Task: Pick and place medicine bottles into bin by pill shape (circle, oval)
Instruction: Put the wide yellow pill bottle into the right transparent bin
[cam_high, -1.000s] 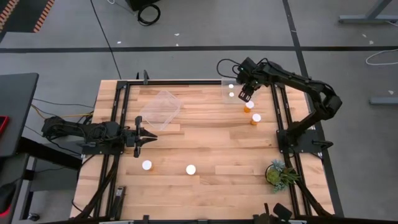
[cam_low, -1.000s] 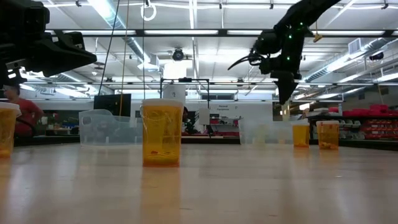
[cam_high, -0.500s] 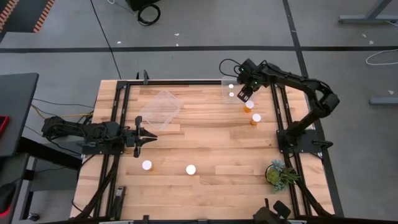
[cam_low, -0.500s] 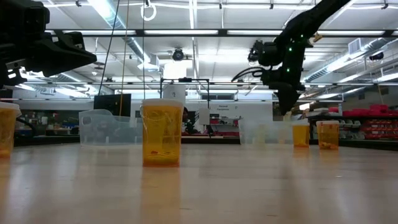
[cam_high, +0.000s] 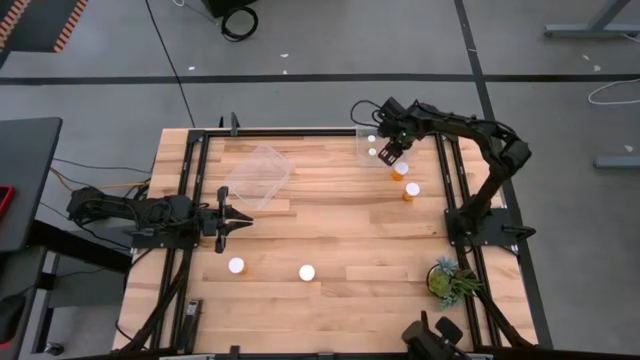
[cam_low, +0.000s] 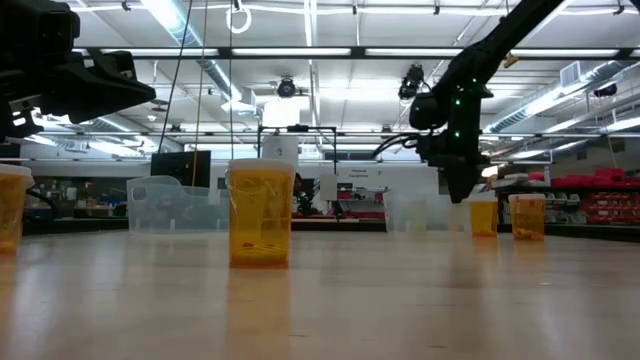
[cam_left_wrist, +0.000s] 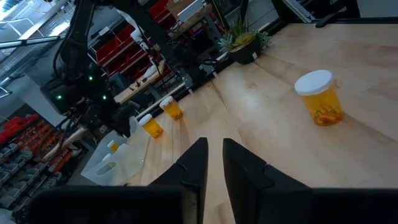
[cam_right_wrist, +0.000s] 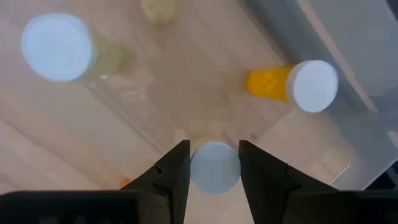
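Observation:
My right gripper (cam_high: 390, 152) hangs over the clear bin (cam_high: 361, 134) at the far right, shut on a medicine bottle (cam_right_wrist: 214, 168). Two white-capped bottles (cam_high: 371, 139) (cam_high: 372, 152) stand in that bin. Two orange bottles (cam_high: 401, 169) (cam_high: 411, 188) stand upright on the table just beside it. Two more (cam_high: 236, 265) (cam_high: 307, 271) stand near the front edge. My left gripper (cam_high: 243, 221) waits slightly open and empty at the left, level above the table. My right gripper pinches the bottle's round white cap by its sides (cam_right_wrist: 199, 169) between its two fingers. The fingers (cam_right_wrist: 177, 165) come from above, pointing down. The cap hides the bottle's body. The bottle is lifted over the bin (cam_low: 420, 212).
A second clear bin (cam_high: 258, 175) sits tilted at the far left of the middle. A small green potted plant (cam_high: 450, 278) stands at the front right. Dark rails (cam_high: 452, 180) run along the table's left and right sides. Bare wood lies between the bins and the front bottles.
My right gripper has gone down toward the far-right bin with the bottle still between its fingers.

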